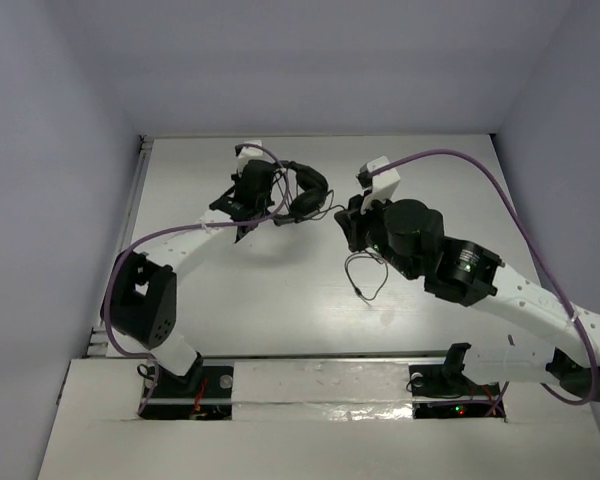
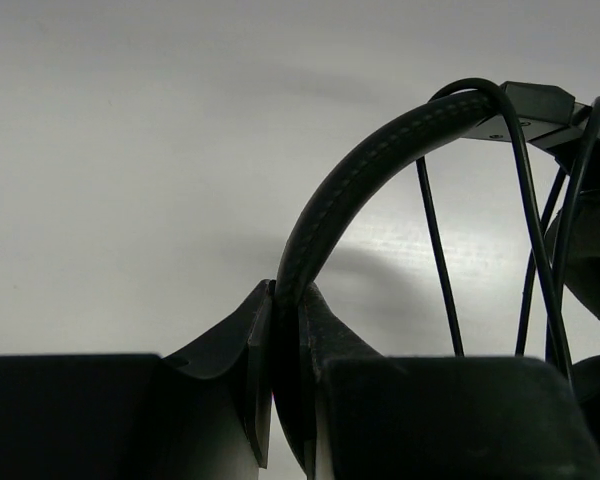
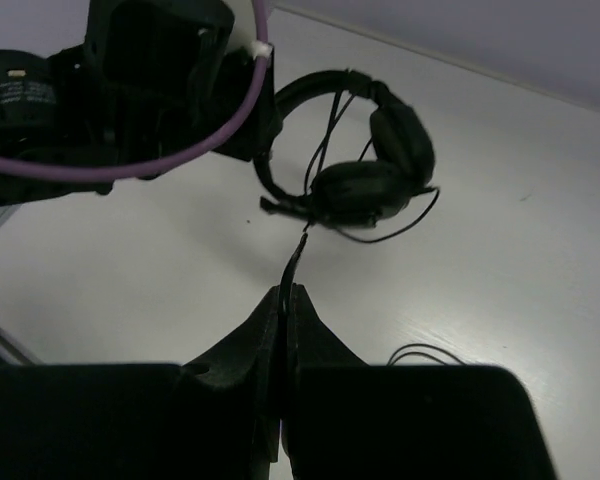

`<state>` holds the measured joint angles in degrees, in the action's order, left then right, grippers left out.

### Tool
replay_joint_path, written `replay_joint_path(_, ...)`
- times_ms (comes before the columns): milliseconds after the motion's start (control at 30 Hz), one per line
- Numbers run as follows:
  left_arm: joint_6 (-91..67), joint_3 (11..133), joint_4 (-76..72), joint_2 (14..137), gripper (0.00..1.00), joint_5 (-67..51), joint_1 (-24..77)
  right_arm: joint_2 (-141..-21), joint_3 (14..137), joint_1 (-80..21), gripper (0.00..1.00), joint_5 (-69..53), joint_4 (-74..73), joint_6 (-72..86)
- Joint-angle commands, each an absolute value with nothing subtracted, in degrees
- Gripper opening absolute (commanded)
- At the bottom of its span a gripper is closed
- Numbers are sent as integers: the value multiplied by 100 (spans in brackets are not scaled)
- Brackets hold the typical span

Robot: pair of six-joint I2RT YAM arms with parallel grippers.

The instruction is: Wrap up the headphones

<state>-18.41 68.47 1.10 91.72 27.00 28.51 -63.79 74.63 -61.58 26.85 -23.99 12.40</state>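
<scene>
The black headphones (image 1: 305,190) are held above the white table at the back centre. My left gripper (image 1: 252,192) is shut on their padded headband (image 2: 350,190), which rises from between the jaws and arcs right. Several turns of the thin black cable (image 2: 435,260) cross the headband's span. The earcups (image 3: 365,190) show in the right wrist view. My right gripper (image 1: 352,222) is shut on the cable (image 3: 295,265), which runs from its tips up to the earcups. A slack loop of cable (image 1: 365,275) hangs down below the right gripper.
Thick purple robot cables (image 1: 480,175) arch over both arms. The table's left edge has a grey rail (image 1: 130,215). The arm bases sit at the near edge (image 1: 310,375). Pale walls close the table on three sides.
</scene>
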Motion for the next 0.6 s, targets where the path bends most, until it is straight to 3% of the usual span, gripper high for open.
replay_joint_path(0, -1925, 6444, -535, 8561, 0, 2743, 3084, -6442, 7682, -6196, 0, 3313, -2103, 704)
replay_joint_path(567, -1802, 5485, -27, 7383, 0, 2232, 4297, -7312, 7444, -4641, 0, 2418, -844, 316)
